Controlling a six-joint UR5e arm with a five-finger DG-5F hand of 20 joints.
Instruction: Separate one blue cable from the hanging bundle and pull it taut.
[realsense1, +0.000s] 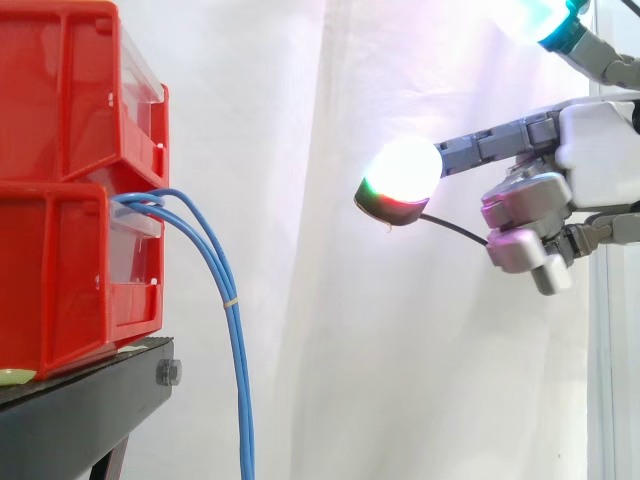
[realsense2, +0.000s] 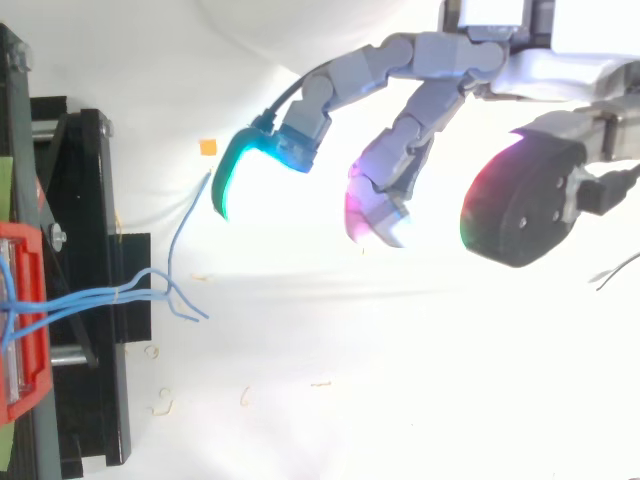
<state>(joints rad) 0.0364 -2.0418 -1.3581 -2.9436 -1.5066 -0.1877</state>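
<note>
At the left of the side view, two red bins (realsense1: 60, 280) are stacked on one black stand (realsense1: 90, 400). The blue cables (realsense1: 238, 360) are led out from between the bins, arched over, and hung straight down before the white curtain (realsense1: 320, 380), so their long axis is upright. Two strands can be counted for certain, bound by a small pale band (realsense1: 232, 300). From above, about three are seen fanned out beyond the stand, so the exact number cannot be fixed. One hand (realsense1: 600, 150) is held at the right, well apart from the bundle, at about the height where the cables leave the bins. Its fingers (realsense2: 400, 130) are stretched loosely toward the cables, and nothing is gripped. The bundle lies straight ahead of the glowing pads (realsense1: 402, 175), so a level reach across the gap is judged to be needed before one strand can be singled out.
</note>
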